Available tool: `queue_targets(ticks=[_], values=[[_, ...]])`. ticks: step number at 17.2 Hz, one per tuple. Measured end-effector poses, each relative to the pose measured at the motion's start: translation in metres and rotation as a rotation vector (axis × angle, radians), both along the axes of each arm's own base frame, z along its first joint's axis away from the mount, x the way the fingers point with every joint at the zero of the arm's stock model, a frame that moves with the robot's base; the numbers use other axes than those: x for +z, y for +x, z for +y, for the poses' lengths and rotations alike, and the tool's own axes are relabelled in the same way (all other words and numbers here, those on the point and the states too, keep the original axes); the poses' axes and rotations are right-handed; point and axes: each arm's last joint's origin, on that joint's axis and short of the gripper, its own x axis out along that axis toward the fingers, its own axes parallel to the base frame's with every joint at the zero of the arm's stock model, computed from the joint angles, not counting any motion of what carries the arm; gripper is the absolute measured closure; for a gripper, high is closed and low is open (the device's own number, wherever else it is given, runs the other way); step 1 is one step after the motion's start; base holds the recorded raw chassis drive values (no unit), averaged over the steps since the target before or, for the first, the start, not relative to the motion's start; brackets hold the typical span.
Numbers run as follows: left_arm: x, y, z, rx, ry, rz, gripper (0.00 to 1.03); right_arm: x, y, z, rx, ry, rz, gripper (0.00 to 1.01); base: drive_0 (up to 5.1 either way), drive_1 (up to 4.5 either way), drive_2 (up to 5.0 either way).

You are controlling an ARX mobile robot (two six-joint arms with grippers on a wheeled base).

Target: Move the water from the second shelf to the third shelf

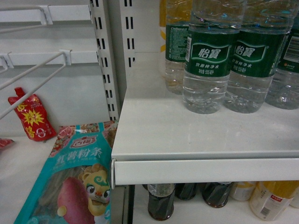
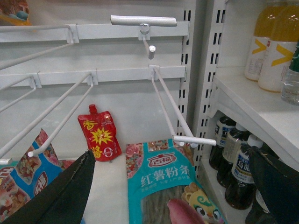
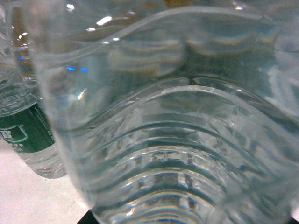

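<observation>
A clear ribbed water bottle fills almost the whole right wrist view. It sits deep between my right gripper's jaws, and only dark slivers of the gripper show at the bottom corners. A second green-labelled water bottle stands to its left on the white shelf. In the head view several green-labelled water bottles stand on a white shelf, and neither gripper shows there. My left gripper hangs open over the lower left bay with nothing between its black fingers.
Dark cola bottles and yellow drinks stand on the shelf below. In the left bay are a teal noodle pack, a red pouch and white wire hooks. Orange juice bottles stand on the upper right shelf.
</observation>
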Motion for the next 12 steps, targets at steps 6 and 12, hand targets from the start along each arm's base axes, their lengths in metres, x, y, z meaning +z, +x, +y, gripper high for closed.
queue_targets(ticks=[6, 12], values=[[0.000, 0.000, 0.000, 0.000, 0.000, 0.000, 0.05, -0.012, 0.022, 0.014, 0.027, -0.013, 0.069, 0.61, 0.0, 0.00, 0.0], [0.000, 0.000, 0.000, 0.000, 0.000, 0.000, 0.05, -0.014, 0.029, 0.016, 0.029, -0.012, 0.068, 0.61, 0.0, 0.00, 0.0]])
